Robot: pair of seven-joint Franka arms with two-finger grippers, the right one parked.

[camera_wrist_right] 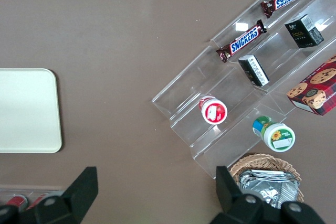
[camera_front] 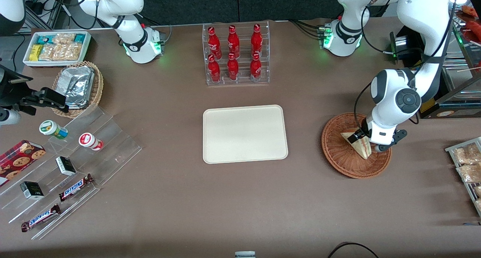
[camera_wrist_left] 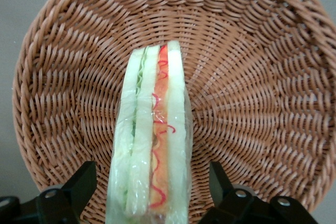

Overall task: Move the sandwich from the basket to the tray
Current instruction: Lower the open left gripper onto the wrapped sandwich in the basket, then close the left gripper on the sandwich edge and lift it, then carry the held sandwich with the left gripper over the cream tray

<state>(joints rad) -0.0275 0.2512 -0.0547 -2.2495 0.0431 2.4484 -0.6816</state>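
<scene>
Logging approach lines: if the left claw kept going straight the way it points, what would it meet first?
The sandwich in the basket: the open claw straddles it, fingers apparently not yet touching. Depth is unclear.

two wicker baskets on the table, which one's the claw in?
The reddish-brown basket at the working arm's end, holding the sandwich. The claw straddles that wedge, fingers open. The lighter-tan basket holds foil packs.

1 sandwich (camera_front: 361, 145), 2 baskets (camera_front: 334, 152), 1 tray (camera_front: 244, 134), 6 bottles (camera_front: 233, 53).
</scene>
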